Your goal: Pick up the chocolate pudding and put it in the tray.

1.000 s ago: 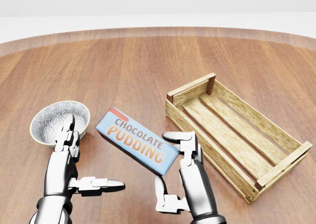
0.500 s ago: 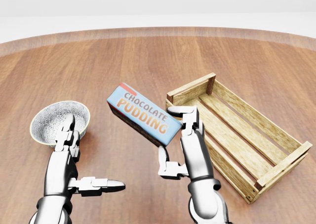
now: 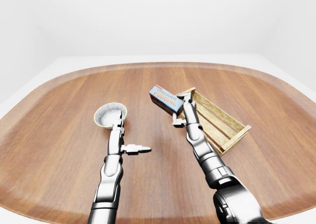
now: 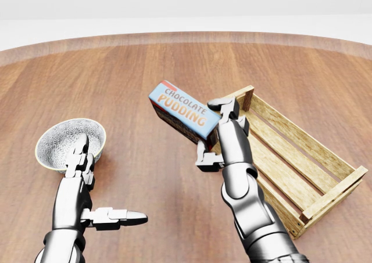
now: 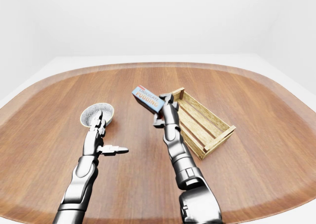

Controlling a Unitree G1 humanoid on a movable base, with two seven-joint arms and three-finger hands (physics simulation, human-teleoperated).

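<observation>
The chocolate pudding (image 4: 181,110) is a blue box with orange lettering, held tilted in the air. My right hand (image 4: 213,133) is shut on its right end, one finger over the top and the thumb below. The box hangs just left of the wooden tray's (image 4: 333,187) upper-left corner; the slatted tray lies at the right of the head view with nothing in it. My left hand (image 4: 104,185) is open at lower left, its fingers pointing up beside the bowl and its thumb sticking out right, holding nothing.
A white patterned bowl (image 4: 70,141) sits on the table at the left, touching or just above my left fingertips. The round wooden table (image 3: 59,135) spreads wide on all sides, with white floor beyond its edge.
My right hand has carried the pudding box away from me and rightward, from the middle to the tray's upper-left corner. The left arm and bowl have not moved.
</observation>
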